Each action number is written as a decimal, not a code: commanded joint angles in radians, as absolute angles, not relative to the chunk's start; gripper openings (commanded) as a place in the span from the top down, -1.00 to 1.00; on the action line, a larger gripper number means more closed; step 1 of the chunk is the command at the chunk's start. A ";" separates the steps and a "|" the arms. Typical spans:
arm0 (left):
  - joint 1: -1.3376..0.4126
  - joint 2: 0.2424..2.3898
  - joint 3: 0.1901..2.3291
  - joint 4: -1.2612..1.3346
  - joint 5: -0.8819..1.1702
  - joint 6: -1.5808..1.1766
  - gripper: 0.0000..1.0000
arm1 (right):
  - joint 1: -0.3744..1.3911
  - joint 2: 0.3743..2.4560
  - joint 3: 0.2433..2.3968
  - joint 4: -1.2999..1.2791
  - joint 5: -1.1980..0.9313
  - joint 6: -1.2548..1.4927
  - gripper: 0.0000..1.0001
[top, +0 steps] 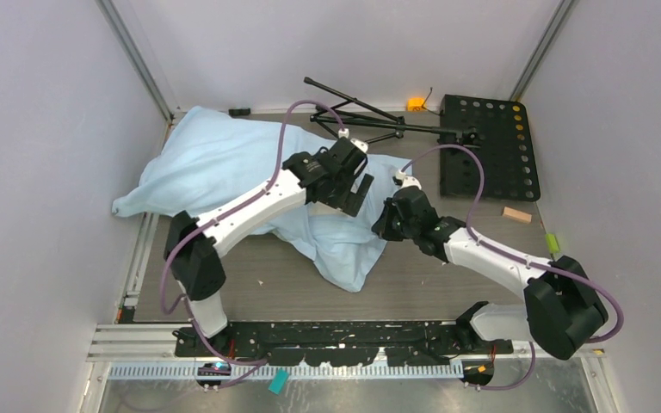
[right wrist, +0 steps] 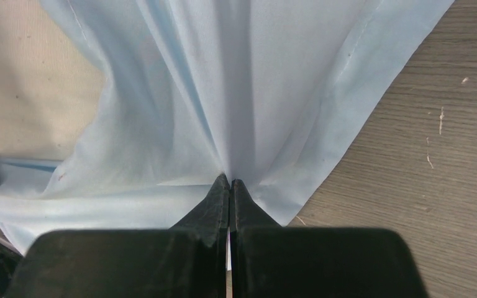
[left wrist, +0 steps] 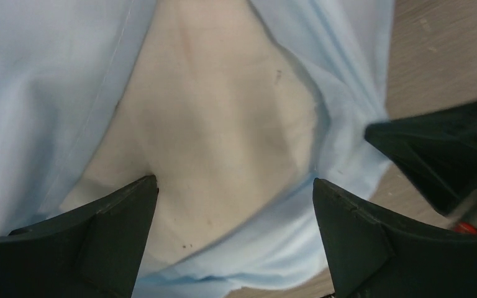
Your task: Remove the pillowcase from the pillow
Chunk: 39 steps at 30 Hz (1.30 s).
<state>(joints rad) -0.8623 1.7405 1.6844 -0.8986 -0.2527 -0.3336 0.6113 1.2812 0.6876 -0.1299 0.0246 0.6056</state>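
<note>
The pillowcase, light blue side up with the pillow inside, lies slantwise from the back left corner of the counter to its middle; its left end reaches past the counter's left edge. At the near right end the cloth opens and bare off-white pillow with small dark specks shows. The left gripper hangs spread wide over that opening, holding nothing. Just to its right, the right gripper is pressed together on a bunched fold of the pillowcase's edge, a little above the wood.

Behind the arms a folded black stand lies flat, one leg close to the cloth. A black perforated board fills the back right corner, with a small orange item beside it. One wooden block and one green piece sit near the right edge, well apart from the cloth.

One pillow, one pillowcase, two arms.
</note>
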 commanded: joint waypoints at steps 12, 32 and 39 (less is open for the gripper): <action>-0.780 1.885 1.645 -0.900 -0.482 -0.330 -0.02 | 0.609 1.240 0.602 -0.083 0.014 0.675 1.00; -0.461 1.604 1.752 -0.723 0.031 -0.447 1.00 | 0.585 1.187 0.562 -0.180 0.126 0.714 0.99; -0.417 1.499 1.634 -0.648 0.089 -0.488 1.00 | 0.531 1.207 0.565 -0.171 0.065 0.706 0.99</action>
<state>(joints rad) -0.4583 1.6119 1.6493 -0.8532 0.0811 -0.4477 0.5652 1.1927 0.5953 -0.0139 0.0406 0.7368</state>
